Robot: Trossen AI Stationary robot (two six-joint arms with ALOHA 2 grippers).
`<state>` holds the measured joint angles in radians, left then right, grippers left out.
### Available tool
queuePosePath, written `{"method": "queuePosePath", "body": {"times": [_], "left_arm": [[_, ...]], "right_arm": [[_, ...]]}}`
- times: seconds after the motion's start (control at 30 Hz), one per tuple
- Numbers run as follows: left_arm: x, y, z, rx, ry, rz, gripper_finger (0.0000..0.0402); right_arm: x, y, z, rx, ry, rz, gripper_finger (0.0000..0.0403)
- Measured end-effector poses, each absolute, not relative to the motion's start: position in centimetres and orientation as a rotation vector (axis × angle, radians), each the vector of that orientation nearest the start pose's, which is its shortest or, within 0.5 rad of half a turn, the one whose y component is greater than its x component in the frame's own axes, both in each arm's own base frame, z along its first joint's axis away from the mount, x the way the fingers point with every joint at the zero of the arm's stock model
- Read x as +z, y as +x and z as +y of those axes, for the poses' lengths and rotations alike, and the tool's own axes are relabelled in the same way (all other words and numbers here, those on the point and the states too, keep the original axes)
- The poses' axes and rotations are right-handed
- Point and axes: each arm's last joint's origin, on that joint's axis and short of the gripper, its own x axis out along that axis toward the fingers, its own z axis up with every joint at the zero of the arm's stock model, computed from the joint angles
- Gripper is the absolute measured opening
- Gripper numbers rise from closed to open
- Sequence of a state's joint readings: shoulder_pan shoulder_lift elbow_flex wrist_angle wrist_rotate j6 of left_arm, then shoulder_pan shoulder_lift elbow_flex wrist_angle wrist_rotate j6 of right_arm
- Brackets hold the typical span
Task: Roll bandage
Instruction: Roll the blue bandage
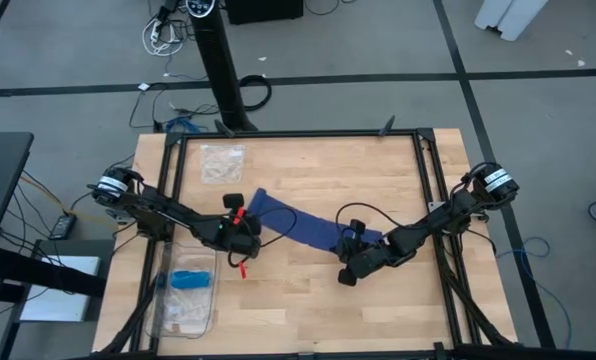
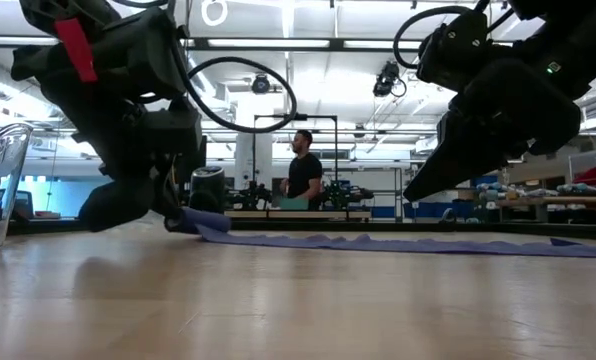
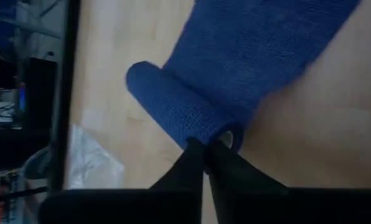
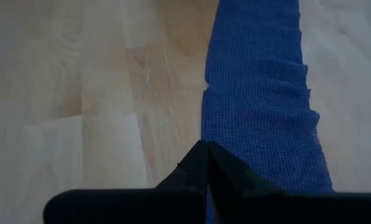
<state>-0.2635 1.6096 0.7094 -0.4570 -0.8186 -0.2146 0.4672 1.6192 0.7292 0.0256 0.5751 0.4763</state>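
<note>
Two pincers work one bandage [image 1: 303, 226] lying across the wooden surface [image 1: 308, 300]. Nearest me, the left pincer [image 3: 205, 148] is pinched together on the open end of the small roll started at the strip's left end. The right pincer [image 4: 205, 149], tips together, hovers above the flat right end. Rolling well probably means turning evenly while the far end is pinned and taut.

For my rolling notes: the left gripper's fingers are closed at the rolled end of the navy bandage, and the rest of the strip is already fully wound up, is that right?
Not quite. The left gripper has its fingers closed at the rolled end of the bandage, but only a short part is wound; the high view shows the rest lying flat across the table toward the right gripper.
</note>
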Motion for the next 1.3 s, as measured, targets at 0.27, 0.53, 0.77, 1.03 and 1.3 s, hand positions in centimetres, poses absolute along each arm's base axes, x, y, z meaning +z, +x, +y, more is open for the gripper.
{"method": "queuePosePath", "body": {"times": [0.27,0.53,0.77,1.03,1.3], "left_arm": [[13.7,24.6,-6.0,0.605,0.761,1.041,0.0004],[17.1,26.1,-9.9,0.593,1.043,0.886,0.0002],[19.1,26.4,-13.7,0.559,1.21,0.752,0.0001],[20.5,26.6,-16.5,0.519,1.255,0.636,0.0001],[20.7,26.5,-16.9,0.508,1.262,0.621,0.0001]], "right_arm": [[14.8,26.9,12.5,-0.263,0.034,0.65,0.001],[16.2,27.7,12.8,-0.366,0.009,0.445,0.0018],[18.4,28.8,13.0,-0.374,-0.022,0.243,0.0004],[19.7,30.3,10.6,-0.387,0.038,0.14,0.0002],[20.3,30.3,10.6,-0.419,0.028,0.089,0.0002]]}}
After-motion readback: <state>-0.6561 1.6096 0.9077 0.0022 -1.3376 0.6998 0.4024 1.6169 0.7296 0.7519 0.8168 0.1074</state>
